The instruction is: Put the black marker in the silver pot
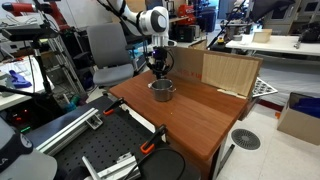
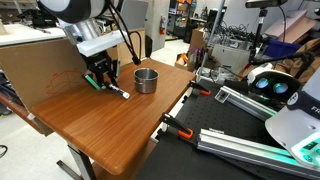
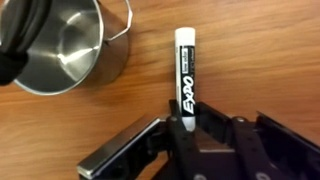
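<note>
**A:** How far along is this looking?

**B:** Early, I'd judge. The black marker [image 3: 185, 75] is held just above the tabletop [image 3: 260, 70], near the silver pot [image 3: 60, 50] but not touching it, so nothing is sitting where it belongs yet.

**A:** And what is the end effector [image 3: 186, 128] doing?

**B:** It is holding one end of the marker low over the table, with its fingers drawn in close on either side of the barrel. In an exterior view the marker [image 2: 119, 92] is in the fingers, lifted slightly off the wood.

**A:** So what is remaining?

**B:** A good part, I think: lifting higher, carrying the marker across to the pot and letting go over the opening.

**A:** Is anything sitting in the pot?

**B:** The part of its inside that is showing in the wrist view is looking bare, just shiny steel, though some of it is falling outside the frame. The tan cardboard box [image 1: 228, 72] is standing behind the pot, and its contents are not showing.
</note>
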Robot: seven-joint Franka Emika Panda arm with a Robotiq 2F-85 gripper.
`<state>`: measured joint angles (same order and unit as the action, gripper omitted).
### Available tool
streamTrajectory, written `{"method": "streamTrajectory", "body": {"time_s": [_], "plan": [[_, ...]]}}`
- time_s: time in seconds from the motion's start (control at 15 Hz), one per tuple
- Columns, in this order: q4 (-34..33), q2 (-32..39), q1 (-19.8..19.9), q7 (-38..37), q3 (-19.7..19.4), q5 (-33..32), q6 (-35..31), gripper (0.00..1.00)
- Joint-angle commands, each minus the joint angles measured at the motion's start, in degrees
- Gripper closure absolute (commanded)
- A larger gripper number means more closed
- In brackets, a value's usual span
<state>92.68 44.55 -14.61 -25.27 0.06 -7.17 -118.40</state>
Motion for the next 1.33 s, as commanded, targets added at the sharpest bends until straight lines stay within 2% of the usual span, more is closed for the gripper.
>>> {"method": "streamTrajectory", "body": {"time_s": [0.0, 0.4, 0.73, 1.27], "plan": [[2.4, -3.1, -0.3, 1.7, 1.7, 1.5, -1.2, 0.94], [7.0, -11.3, 0.0, 2.2, 4.3, 4.5, -2.9, 0.94], [13.9, -19.2, 0.6, 3.1, 3.8, 4.6, -4.9, 0.94], [27.9, -29.3, 4.1, 4.4, 1.5, 2.5, -16.3, 0.94]]}}
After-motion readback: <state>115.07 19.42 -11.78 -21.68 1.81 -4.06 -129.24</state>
